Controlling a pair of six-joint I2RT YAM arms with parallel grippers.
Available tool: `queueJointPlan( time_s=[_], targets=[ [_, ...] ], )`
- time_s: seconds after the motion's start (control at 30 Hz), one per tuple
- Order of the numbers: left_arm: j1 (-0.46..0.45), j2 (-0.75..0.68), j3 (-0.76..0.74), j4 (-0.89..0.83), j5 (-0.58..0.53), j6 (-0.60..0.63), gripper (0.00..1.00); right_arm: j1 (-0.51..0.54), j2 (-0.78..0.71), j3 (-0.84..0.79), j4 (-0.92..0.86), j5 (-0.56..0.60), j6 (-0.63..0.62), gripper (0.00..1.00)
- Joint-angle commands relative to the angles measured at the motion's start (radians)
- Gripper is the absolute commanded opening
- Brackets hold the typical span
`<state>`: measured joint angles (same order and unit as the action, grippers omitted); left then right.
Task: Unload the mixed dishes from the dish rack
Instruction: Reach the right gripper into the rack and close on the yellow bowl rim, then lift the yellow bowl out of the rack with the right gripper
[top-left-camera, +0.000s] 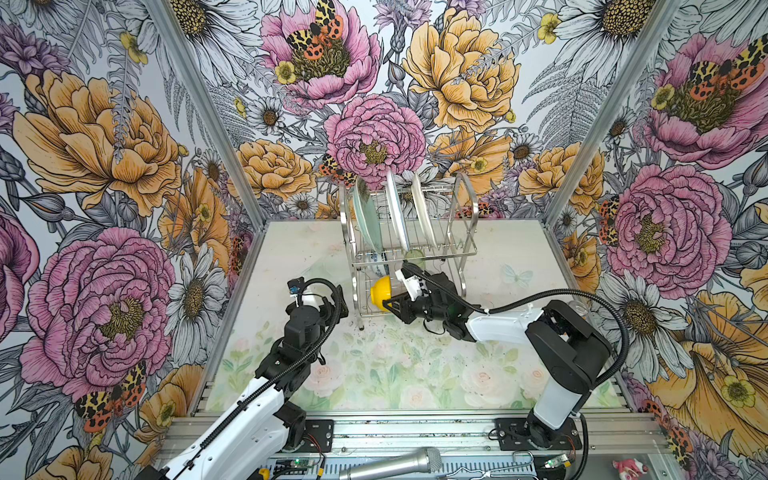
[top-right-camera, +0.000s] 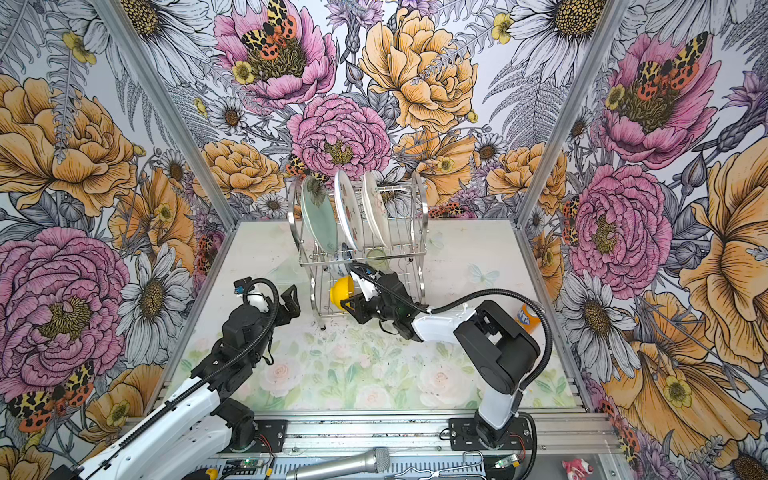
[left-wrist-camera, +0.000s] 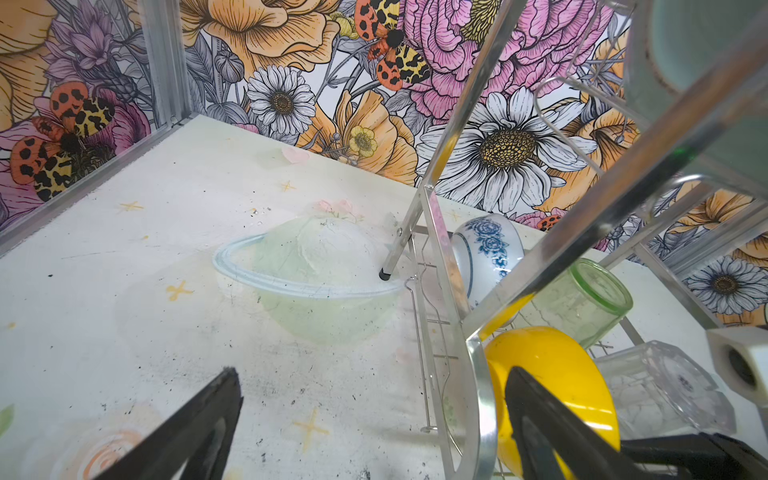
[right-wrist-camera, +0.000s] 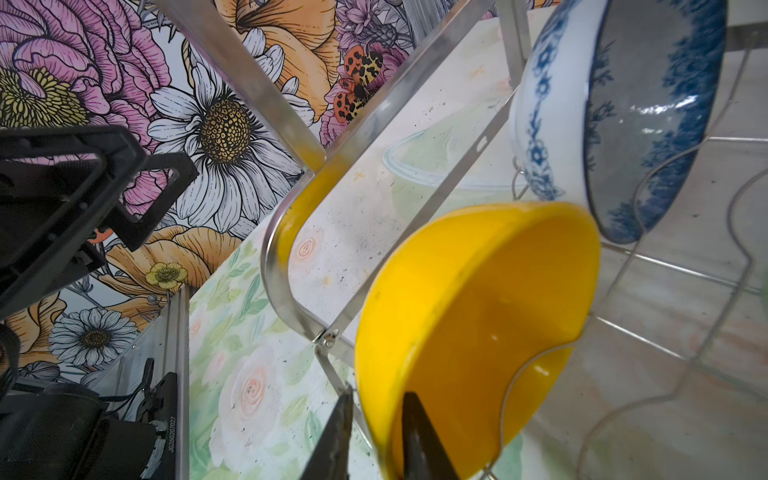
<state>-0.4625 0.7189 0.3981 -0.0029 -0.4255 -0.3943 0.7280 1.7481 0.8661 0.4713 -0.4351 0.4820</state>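
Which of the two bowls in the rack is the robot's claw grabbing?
The yellow bowl: the right gripper straddles its rim, one finger inside and one outside. The blue-and-white patterned bowl beside it is untouched.

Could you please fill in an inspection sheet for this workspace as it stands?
Surface: floral table mat, scuffed with dark specks.
Job's things: dish rack holds three plates upright above; yellow bowl, blue-and-white bowl, green tumbler, clear glass below.
Clutter: orange soda can by the right arm.
Pincers: left pincer open, empty, beside the rack; right pincer closing on the yellow bowl's rim.
Cables: black conduit looped along each arm.
Surroundings: floral walls; microphone on the front rail.
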Motion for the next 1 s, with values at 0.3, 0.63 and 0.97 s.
queueJointPlan(
  time_s=[0.3,0.63,0.97],
  targets=[
    [0.002,-0.018,-0.019,0.018,0.014,0.003,0.99,0.005,0.048,0.057,0.049,-0.069,0.001,0.07],
    [0.001,-0.021,-0.019,0.020,0.014,0.002,0.99,0.008,0.068,0.084,0.088,-0.128,-0.004,0.00],
    [0.002,-0.025,-0.019,0.018,0.019,-0.001,0.99,0.020,0.077,0.118,0.103,-0.144,-0.008,0.00]
  ],
)
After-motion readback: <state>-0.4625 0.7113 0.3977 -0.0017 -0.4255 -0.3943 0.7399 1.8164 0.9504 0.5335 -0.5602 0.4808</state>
